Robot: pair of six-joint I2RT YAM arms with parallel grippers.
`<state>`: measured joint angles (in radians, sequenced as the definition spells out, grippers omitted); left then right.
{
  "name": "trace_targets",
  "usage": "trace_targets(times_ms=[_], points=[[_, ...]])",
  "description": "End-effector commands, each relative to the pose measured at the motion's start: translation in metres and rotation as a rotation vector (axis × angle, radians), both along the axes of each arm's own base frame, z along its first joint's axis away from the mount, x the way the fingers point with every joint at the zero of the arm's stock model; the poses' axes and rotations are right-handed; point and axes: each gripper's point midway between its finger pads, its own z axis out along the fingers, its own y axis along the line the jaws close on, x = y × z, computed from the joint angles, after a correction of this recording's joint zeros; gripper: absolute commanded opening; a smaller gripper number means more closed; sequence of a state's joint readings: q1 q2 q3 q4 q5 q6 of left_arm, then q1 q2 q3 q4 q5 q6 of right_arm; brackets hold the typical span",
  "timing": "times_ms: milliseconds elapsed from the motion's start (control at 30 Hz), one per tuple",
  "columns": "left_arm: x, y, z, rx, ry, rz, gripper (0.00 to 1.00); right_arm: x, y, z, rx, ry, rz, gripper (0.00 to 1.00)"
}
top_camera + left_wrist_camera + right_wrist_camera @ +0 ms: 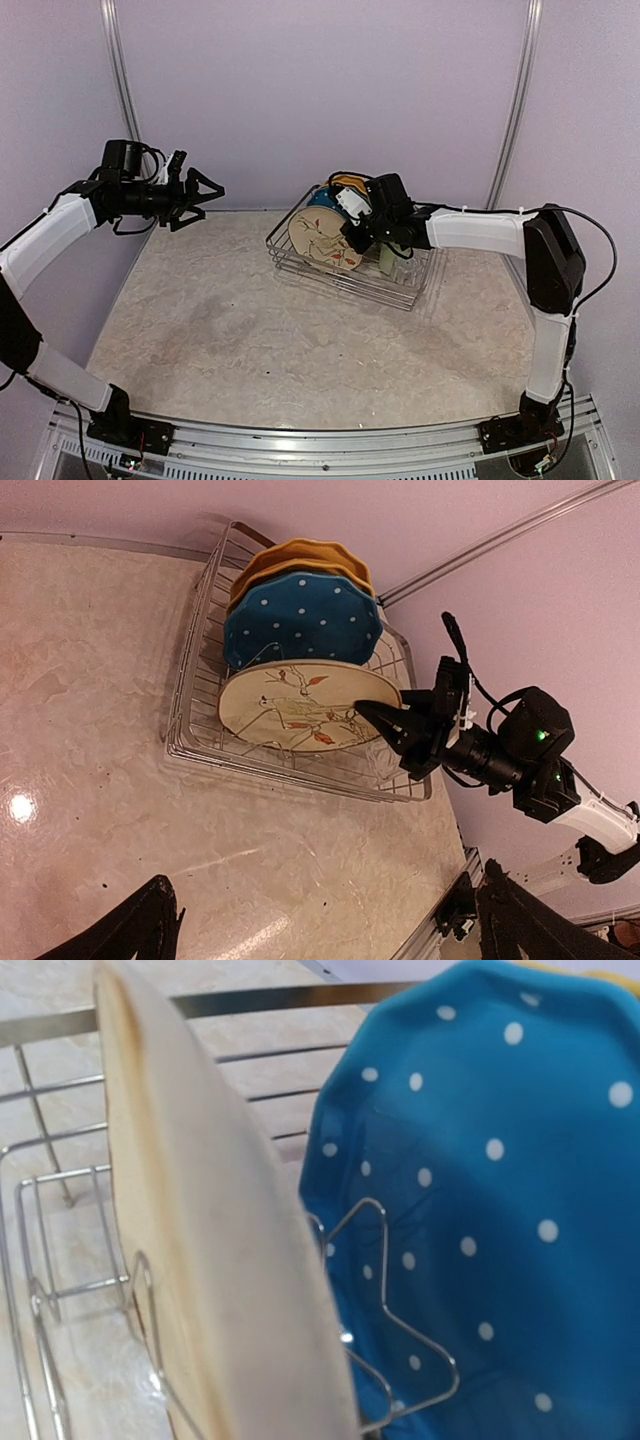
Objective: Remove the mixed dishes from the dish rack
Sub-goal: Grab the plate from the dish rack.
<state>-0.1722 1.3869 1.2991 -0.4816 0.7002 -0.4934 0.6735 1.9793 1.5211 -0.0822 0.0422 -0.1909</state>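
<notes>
Now right hand (372, 716) pinches cream plate (290, 705) rim inside dish rack (198, 695).

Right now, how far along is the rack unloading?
Done: nothing; no dish is on the table. In hand: right claw closed on the cream plate, still in the dish rack. To go: blue dotted plate, orange plates, green mug. Left claw open, idle.
</notes>
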Motion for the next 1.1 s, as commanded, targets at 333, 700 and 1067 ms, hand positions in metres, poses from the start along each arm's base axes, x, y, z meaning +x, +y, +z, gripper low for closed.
trace_targets(times_ms=[333,700,1067], points=[[0.001,-0.003,0.003,0.008,-0.002,-0.002,0.99,-0.011,-0.034,0.122,0.028,-0.262,-0.178,0.0],[0.003,-0.004,-0.001,0.006,0.032,0.016,0.99,-0.016,-0.062,0.133,0.219,-0.185,-0.375,0.0],[-0.003,-0.018,0.0,-0.112,0.129,-0.038,0.99,-0.009,-0.099,0.14,0.761,0.092,-0.564,0.0]])
